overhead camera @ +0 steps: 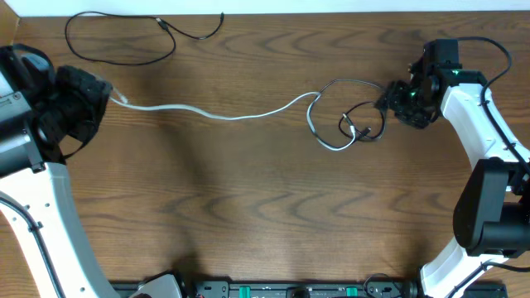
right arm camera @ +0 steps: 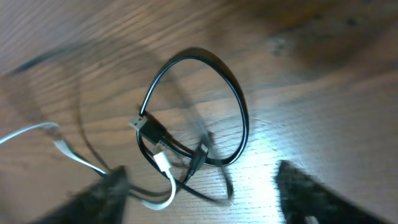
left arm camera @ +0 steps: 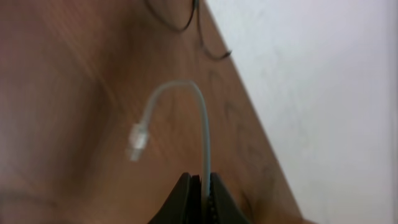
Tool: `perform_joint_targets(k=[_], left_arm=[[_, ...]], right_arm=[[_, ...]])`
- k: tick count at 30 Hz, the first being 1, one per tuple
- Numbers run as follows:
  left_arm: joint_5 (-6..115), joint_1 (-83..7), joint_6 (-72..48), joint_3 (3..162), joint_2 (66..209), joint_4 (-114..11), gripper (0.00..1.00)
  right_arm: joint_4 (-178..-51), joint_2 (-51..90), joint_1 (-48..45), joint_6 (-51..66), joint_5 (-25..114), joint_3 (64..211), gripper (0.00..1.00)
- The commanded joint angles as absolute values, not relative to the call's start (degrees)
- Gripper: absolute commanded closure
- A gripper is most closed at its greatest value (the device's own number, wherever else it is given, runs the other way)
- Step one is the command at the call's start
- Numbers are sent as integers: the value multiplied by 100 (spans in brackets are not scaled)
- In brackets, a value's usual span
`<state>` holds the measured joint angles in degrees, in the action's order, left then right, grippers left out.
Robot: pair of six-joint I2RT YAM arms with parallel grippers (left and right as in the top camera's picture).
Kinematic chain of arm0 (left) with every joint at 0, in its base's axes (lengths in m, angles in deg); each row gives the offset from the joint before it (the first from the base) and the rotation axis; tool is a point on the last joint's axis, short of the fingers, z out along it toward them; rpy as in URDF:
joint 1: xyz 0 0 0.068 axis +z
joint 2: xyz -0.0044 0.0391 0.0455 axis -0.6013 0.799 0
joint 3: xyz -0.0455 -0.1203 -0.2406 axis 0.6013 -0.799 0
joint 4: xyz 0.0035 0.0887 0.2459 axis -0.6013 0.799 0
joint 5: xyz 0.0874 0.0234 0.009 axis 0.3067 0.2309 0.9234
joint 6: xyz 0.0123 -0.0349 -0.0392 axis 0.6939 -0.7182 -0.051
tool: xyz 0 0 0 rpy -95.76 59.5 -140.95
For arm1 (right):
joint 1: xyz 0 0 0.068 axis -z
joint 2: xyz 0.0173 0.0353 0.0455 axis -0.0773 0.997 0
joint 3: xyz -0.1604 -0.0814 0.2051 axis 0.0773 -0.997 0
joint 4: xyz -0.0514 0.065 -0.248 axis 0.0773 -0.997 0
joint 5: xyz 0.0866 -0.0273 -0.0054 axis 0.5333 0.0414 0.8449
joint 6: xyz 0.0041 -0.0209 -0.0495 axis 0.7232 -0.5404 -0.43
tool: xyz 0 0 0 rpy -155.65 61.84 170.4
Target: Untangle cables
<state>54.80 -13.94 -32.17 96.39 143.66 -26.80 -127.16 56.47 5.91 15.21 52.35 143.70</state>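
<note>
A white cable [overhead camera: 207, 112] runs across the table from my left gripper [overhead camera: 110, 93] to a small tangle in the middle right. There it loops through a short black cable [overhead camera: 362, 105]. My left gripper [left arm camera: 204, 186] is shut on the white cable some way behind its clear end plug [left arm camera: 137, 140]. My right gripper [overhead camera: 386, 103] is open just right of the tangle. In the right wrist view the black loop [right arm camera: 242, 124] and a white plug [right arm camera: 165, 165] lie between its spread fingers [right arm camera: 202, 196]. A longer black cable [overhead camera: 192, 36] lies apart at the top left.
The table's far edge [overhead camera: 331, 12] runs along the top, close to the longer black cable. A white surface [left arm camera: 323, 93] shows beyond the table edge in the left wrist view. Thick robot cables [overhead camera: 497, 50] hang by the right arm. An equipment rail [overhead camera: 273, 290] lines the front edge.
</note>
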Motion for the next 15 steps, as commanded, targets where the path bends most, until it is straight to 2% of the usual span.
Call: perform_joint_targets(k=[1,2,3,8,9,11,15], left_arm=[[5626,-1602,-2994,9668,14279,-2418,93],[5626,-1689,-2994,9668,14279,-2302,92],[5626,-1796,-2991,9665,14279,-2195,93],[5532,-2461,-2919,9665,14277,-2061,93],[5307,-2688,-3024,9665,14277,-2151,93],[4945,-2906,-3345,9665,14270,-2389,93],[4072,-3171,-4038,9665,14235,-3248,93]], right_arm=[[-12747,5675,460,833,5740,14355,10],[-12760,5675,443,697,5871,14355,3],[-12773,5660,434,498,6123,14357,1],[-12758,5426,443,-888,8564,14363,1],[-12747,5286,418,-1432,9403,14363,1],[-12745,5118,307,-2070,10188,14363,1],[-12633,4897,-233,-2623,10015,14363,1]])
